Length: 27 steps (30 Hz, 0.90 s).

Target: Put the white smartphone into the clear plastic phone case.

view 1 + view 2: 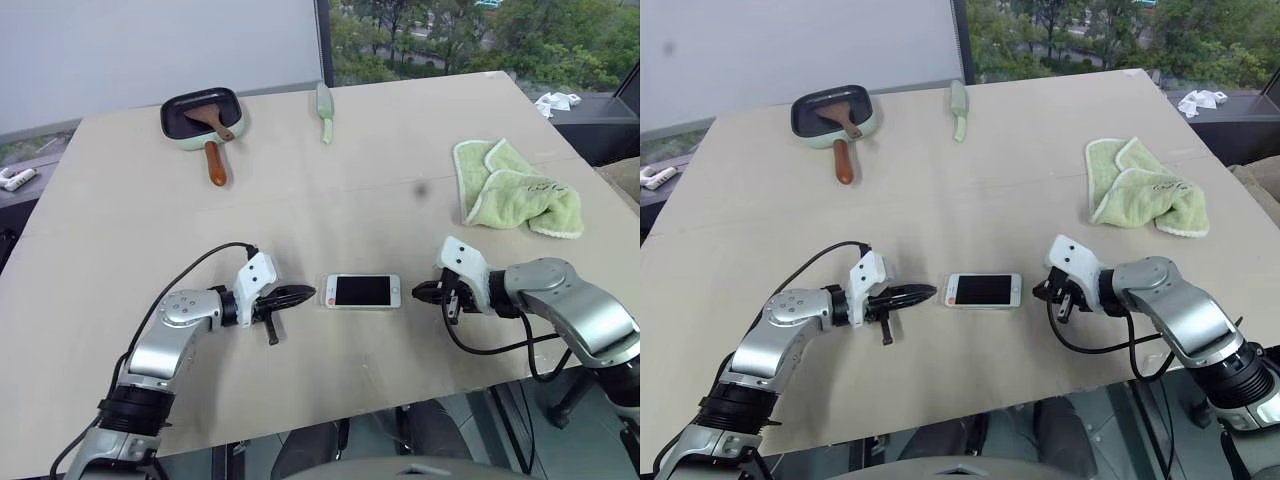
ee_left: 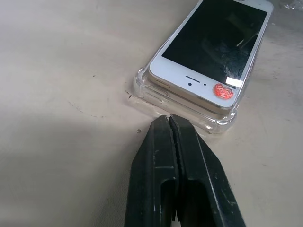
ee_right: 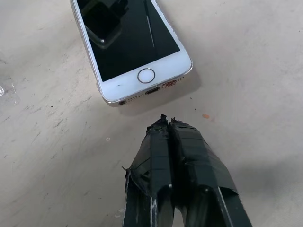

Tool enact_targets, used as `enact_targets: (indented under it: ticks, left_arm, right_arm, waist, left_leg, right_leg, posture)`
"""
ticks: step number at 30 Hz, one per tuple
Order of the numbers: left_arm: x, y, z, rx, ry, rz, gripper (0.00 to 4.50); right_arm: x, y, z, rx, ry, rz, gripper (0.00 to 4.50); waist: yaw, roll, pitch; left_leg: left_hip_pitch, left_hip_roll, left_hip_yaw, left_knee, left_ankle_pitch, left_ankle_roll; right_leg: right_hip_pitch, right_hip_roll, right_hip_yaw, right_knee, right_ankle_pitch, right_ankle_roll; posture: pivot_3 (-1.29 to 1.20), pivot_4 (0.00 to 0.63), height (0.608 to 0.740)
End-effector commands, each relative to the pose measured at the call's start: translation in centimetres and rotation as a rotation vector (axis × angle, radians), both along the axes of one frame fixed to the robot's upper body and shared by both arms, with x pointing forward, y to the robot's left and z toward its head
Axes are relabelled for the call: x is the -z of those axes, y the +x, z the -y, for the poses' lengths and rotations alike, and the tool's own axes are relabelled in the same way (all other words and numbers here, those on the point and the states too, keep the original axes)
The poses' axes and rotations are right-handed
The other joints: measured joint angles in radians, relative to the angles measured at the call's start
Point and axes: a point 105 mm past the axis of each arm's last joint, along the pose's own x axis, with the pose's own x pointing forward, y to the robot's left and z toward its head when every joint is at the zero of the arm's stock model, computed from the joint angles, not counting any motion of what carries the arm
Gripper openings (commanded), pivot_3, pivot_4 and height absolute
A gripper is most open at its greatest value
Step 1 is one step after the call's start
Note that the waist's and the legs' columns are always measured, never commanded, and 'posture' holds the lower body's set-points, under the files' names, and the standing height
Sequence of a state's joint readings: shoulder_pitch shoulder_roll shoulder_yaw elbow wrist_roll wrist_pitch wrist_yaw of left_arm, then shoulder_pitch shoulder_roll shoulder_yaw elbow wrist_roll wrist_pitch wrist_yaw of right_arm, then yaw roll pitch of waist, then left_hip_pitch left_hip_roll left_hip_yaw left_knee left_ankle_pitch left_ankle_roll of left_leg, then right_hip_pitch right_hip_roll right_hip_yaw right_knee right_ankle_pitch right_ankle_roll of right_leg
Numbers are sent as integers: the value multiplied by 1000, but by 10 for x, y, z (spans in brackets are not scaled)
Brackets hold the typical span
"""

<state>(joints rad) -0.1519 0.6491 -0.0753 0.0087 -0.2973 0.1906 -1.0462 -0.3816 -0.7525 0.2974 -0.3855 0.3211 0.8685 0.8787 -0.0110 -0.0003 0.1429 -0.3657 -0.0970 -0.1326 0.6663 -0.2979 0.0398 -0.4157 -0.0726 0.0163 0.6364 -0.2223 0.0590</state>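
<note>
Left wrist view gives us the white smartphone (image 2: 210, 45) lying screen up on the clear plastic phone case (image 2: 144, 87), its near end raised above the case's rim rather than seated, with our left pincer (image 2: 170, 124) pressed together, its tip just beside the case's corner. From the head camera, phone and case lie near the front edge of the table (image 1: 330, 200), between both arms. Our right pincer (image 3: 166, 120) is also pressed together, empty, pointing at the phone's home-button end, just apart from it.
</note>
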Motion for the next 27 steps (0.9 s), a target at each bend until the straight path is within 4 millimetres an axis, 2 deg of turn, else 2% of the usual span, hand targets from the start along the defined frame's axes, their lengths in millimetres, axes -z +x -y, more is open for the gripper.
enact_targets:
  ticks: [1, 9, 27]
  left_arm:
    - [-5, 2, -2, -8, 12, 20, 0]
    - [-2, 7, 14, 30, 3, 19, 0]
    - [-2, 6, 30, 62, -18, 17, 0]
  right_arm:
    - [-11, 1, -5, -26, 8, 41, 33]
    - [-11, 2, -11, -46, 12, 46, 33]
    - [-8, 6, -44, -158, -3, 78, 33]
  waist:
    - [0, 0, 0]
    - [9, 0, 0]
    - [14, 0, 0]
  left_leg:
    - [0, 0, 0, 0, 0, 0]
    - [0, 0, 0, 0, 0, 0]
    - [0, 0, 0, 1, 0, 0]
  right_leg:
    - [0, 0, 0, 0, 0, 0]
    - [0, 0, 0, 0, 0, 0]
    - [0, 0, 0, 1, 0, 0]
  posture:
    - [0, 150, 740]
    - [0, 150, 740]
    - [0, 150, 740]
